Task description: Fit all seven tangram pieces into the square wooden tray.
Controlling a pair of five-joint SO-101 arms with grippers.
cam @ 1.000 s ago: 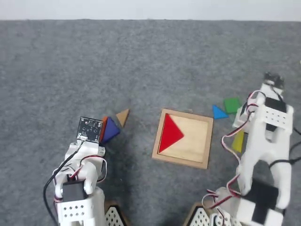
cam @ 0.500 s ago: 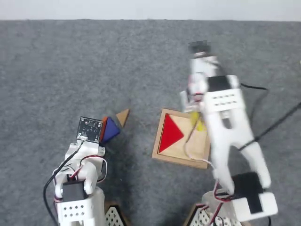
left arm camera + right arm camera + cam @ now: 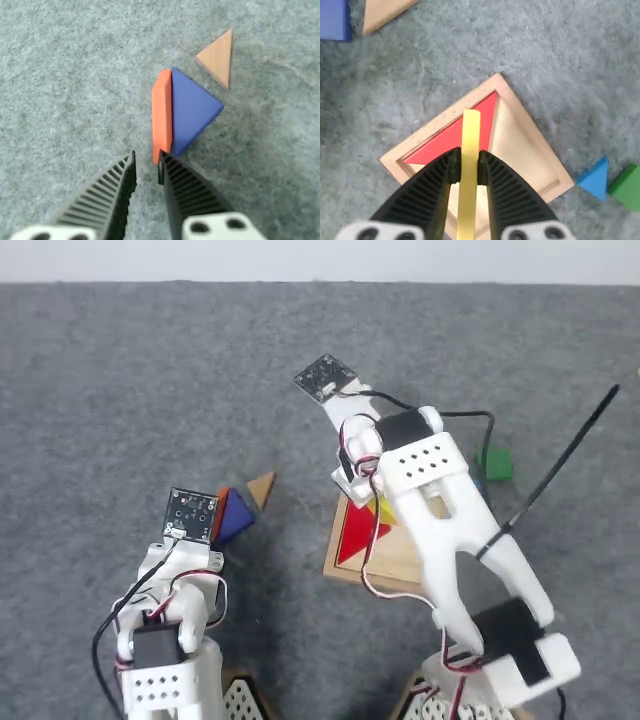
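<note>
The square wooden tray [image 3: 520,125] holds a large red triangle [image 3: 455,137] along one side. Just above that triangle my right gripper [image 3: 468,152] is shut on a yellow piece [image 3: 470,135] held on edge. From above, the yellow piece [image 3: 385,512] hangs over the tray [image 3: 400,565]. My left gripper [image 3: 146,157] is slightly open on the carpet, touching the end of an orange piece [image 3: 161,115]. That orange piece lies against a large blue triangle [image 3: 192,107], with a tan triangle [image 3: 218,57] just beyond.
A small blue triangle [image 3: 595,177] and a green square [image 3: 627,187] lie on the grey carpet past the tray's far right corner. The right arm's white body [image 3: 440,500] crosses over the tray. Open carpet stretches across the back.
The right arm swung from the right side of the table, leftward over the tray, carrying the yellow piece. The left arm and its pieces have not moved.
</note>
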